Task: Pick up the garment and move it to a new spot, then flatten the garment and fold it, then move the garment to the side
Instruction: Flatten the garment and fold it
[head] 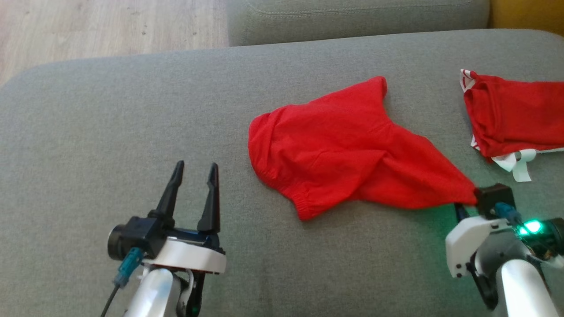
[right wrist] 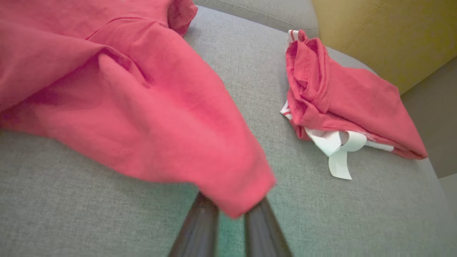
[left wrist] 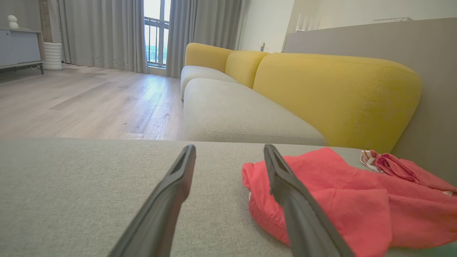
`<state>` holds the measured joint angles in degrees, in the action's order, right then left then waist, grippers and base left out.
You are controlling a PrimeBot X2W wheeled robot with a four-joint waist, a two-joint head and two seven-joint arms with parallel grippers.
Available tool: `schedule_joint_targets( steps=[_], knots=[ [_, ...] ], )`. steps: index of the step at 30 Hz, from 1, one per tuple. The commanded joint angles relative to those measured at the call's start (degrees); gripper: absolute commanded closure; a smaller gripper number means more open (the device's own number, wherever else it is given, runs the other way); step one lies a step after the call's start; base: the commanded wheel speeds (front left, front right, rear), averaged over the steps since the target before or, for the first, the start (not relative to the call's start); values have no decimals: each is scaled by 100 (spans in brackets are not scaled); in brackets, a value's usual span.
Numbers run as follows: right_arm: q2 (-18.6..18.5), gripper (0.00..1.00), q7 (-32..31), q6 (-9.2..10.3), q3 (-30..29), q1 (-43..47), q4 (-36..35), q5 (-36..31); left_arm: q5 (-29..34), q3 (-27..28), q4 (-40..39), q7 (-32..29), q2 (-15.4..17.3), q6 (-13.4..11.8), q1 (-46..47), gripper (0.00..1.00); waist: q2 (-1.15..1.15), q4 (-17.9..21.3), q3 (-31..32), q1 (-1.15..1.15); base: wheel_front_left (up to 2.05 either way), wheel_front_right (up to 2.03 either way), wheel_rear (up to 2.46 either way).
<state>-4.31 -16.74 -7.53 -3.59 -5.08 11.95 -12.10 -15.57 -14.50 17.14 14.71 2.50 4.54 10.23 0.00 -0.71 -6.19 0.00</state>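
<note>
A red garment (head: 343, 145) lies crumpled on the grey sofa cushion (head: 110, 114), its elastic hem toward me. Its right corner is drawn out to a point, and my right gripper (head: 467, 205) is slightly open and opening at that corner at the lower right. In the right wrist view the cloth corner (right wrist: 235, 192) drapes over the two close-set fingers (right wrist: 200, 228), hiding their tips. My left gripper (head: 196, 166) stands open over bare cushion, left of the garment and apart from it. The left wrist view shows the garment (left wrist: 339, 192) just past the right finger (left wrist: 285, 185).
A second red garment with white trim (head: 515, 119) lies folded at the cushion's far right, close to my right gripper. Beyond are another grey seat (left wrist: 232, 110), yellow backrests (left wrist: 332, 92) and wood floor (head: 88, 31) past the cushion's far edge.
</note>
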Motion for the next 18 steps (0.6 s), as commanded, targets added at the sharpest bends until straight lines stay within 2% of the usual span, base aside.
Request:
schedule_joint_targets(
  steps=[1, 10, 18],
  knots=[
    [-14, 0, 65, 4, 68, -98, -269, 32, 9, 122, -171, 29, 38, -3, 150, 0, 0, -28, 0, 0, 0, 0, 0],
    [133, 0, 873, 4, -38, -114, -868, 321, 64, 188, -190, 29, 38, 24, 132, 0, 0, -138, 7, 0, 0, 0, 0],
    [142, 0, 1657, 4, 573, -100, -1349, 1258, 79, 172, -245, 29, 38, 46, 139, 0, 0, -221, 0, 0, 0, 0, 0]
  ],
)
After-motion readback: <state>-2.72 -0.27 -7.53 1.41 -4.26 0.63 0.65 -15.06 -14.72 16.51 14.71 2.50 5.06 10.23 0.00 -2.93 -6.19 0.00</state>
